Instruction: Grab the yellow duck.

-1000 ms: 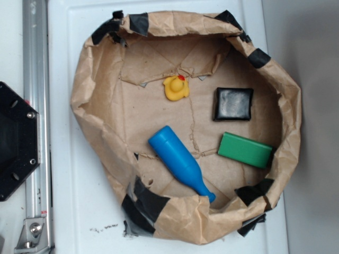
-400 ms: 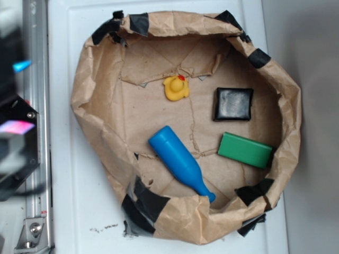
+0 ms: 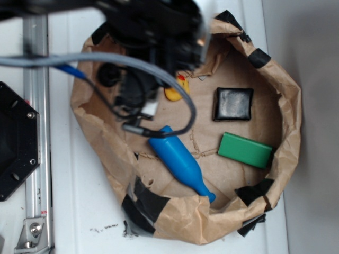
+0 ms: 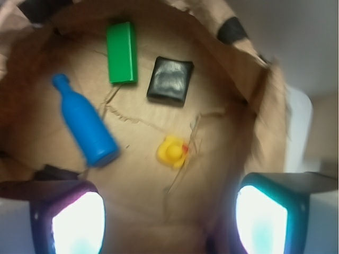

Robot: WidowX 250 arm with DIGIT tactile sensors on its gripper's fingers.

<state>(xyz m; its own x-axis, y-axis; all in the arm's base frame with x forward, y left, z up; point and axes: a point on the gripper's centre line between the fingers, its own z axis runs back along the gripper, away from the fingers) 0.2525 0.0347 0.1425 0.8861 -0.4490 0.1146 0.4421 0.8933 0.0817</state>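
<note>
Bin (image 4: 249,69) is crumpled matt brown paper with black tape patches. Ahead of the jaws: yellow duck (image 4: 172,151) smooth rubbery, blue bottle (image 4: 85,124) smooth plastic, green block (image 4: 121,45) matt, black block (image 4: 169,80) glossy.

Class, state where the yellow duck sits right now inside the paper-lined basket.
In the wrist view the yellow duck lies on the paper floor, between the blue bottle and the basket wall, just below the black block, ahead of the open jaws.
</note>
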